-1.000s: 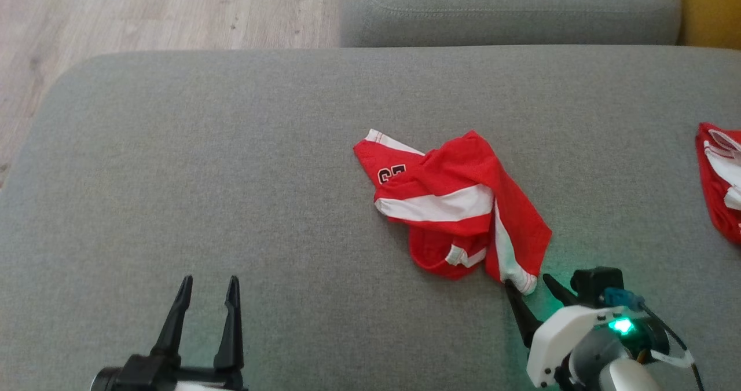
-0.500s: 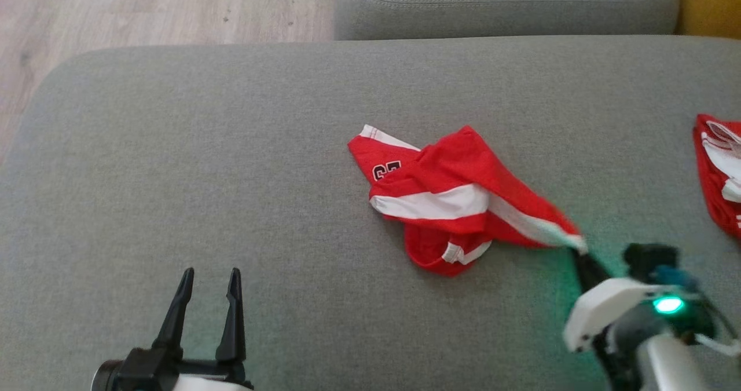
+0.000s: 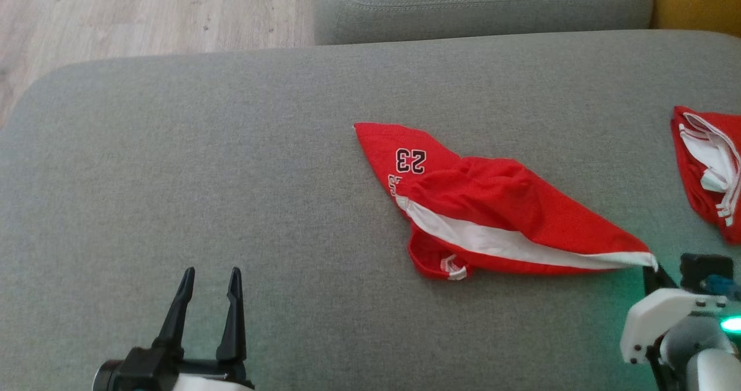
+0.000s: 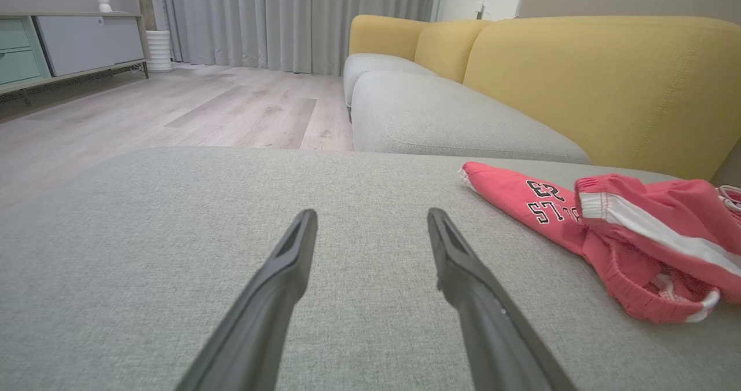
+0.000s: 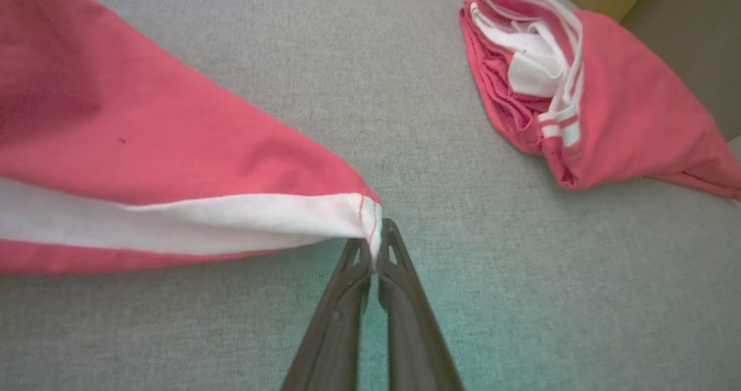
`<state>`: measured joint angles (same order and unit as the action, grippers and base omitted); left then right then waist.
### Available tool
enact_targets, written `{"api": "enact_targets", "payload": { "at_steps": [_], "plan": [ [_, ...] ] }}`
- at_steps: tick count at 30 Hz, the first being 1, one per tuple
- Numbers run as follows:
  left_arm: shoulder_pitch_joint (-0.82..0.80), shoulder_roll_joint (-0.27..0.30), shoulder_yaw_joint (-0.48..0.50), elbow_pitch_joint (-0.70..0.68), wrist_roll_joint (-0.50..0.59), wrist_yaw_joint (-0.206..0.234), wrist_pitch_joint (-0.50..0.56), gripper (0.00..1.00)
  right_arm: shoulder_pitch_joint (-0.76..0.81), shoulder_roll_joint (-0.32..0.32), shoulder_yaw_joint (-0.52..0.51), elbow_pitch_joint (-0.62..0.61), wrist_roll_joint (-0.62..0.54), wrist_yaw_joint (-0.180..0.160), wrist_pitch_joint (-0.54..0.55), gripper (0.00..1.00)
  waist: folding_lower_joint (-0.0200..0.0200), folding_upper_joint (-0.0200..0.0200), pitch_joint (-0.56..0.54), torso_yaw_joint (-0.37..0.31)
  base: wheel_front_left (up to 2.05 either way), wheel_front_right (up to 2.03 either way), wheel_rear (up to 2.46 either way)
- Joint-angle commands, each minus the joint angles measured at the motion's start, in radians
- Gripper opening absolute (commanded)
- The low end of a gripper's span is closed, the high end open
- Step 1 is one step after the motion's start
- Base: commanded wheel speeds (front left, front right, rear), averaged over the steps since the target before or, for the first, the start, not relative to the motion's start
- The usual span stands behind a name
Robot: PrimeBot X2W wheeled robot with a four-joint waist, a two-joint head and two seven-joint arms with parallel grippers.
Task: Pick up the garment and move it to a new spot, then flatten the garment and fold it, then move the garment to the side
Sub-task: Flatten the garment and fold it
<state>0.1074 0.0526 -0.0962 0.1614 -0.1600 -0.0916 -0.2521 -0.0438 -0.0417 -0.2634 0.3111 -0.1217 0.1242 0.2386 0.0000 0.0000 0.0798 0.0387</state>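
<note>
The right hand is closed tight on the garment, its two dark fingers pinching the stitched corner where the white side stripe ends. The garment is a pair of red shorts with a black "23" printed near its far corner, and it lies on the grey seat cushion a little right of the middle in the head view. It is drawn out into a long point toward the pinched corner. Its far corner sits flat, and a gathered hem with a bit of white trim curls up along the near edge. From the left wrist view the garment looks rumpled in its middle, with one fold standing up above the rest. A bare strip of cushion separates the pinched corner from a second garment, also red and white, bunched at the right edge of the head view. On the other side the cushion is bare all the way to its rounded left edge, where it meets the wooden floor. The left hand is over that bare stretch, well apart from the garment, fingers spread wide with nothing between them. Beyond the far edge lies a neighbouring cushion, and a yellow backrest rises along the right side.
</note>
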Motion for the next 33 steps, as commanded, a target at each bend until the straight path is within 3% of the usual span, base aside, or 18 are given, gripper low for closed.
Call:
{"api": "enact_targets", "payload": {
  "at_steps": [1, 2, 3, 10, 18, 23, 33],
  "plan": [
    [-0.04, -0.002, 0.028, -0.024, -0.004, 0.002, -0.01, 1.0, -0.017, -0.009, 0.028, -0.027, 0.001, 0.007, -0.001, 0.0, 0.0, 0.0, -0.001, -0.002, 0.0, 0.0, 0.0],
    [-0.04, -0.002, 0.029, -0.024, -0.003, 0.002, -0.01, 1.0, -0.015, -0.009, 0.036, -0.024, -0.002, 0.007, 0.001, 0.45, 0.0, 0.0, -0.002, -0.004, 0.0, 0.0, 0.0],
    [-0.04, -0.002, 0.029, -0.024, -0.003, 0.001, -0.01, 1.0, -0.013, -0.009, 0.043, -0.019, -0.002, 0.007, 0.007, 1.0, 0.0, 0.0, -0.002, -0.005, 0.0, 0.0, 0.0],
    [-0.041, -0.002, 0.023, -0.022, -0.001, -0.001, -0.01, 1.0, 0.01, -0.009, 0.069, -0.067, -0.015, 0.007, -0.022, 1.0, 0.0, 0.0, -0.006, -0.011, 0.0, 0.0, 0.0],
    [-0.026, -0.002, 0.037, -0.024, 0.006, -0.005, -0.01, 1.0, 0.062, -0.009, 0.099, -0.236, 0.088, 0.007, -0.304, 1.0, 0.0, 0.0, -0.025, -0.021, 0.0, 0.0, 0.0],
    [-0.021, -0.002, 0.035, -0.019, 0.006, -0.011, -0.01, 1.0, 0.103, -0.009, 0.118, -0.243, 0.11, 0.007, -0.459, 1.0, 0.0, 0.0, -0.033, -0.026, 0.0, 0.0, 0.0],
    [-0.028, -0.002, 0.022, -0.005, 0.005, -0.02, -0.01, 1.0, 0.15, -0.009, 0.19, -0.218, 0.171, 0.007, -0.5, 1.0, 0.0, 0.0, -0.02, -0.023, 0.0, 0.0, 0.0]
  ]
}}
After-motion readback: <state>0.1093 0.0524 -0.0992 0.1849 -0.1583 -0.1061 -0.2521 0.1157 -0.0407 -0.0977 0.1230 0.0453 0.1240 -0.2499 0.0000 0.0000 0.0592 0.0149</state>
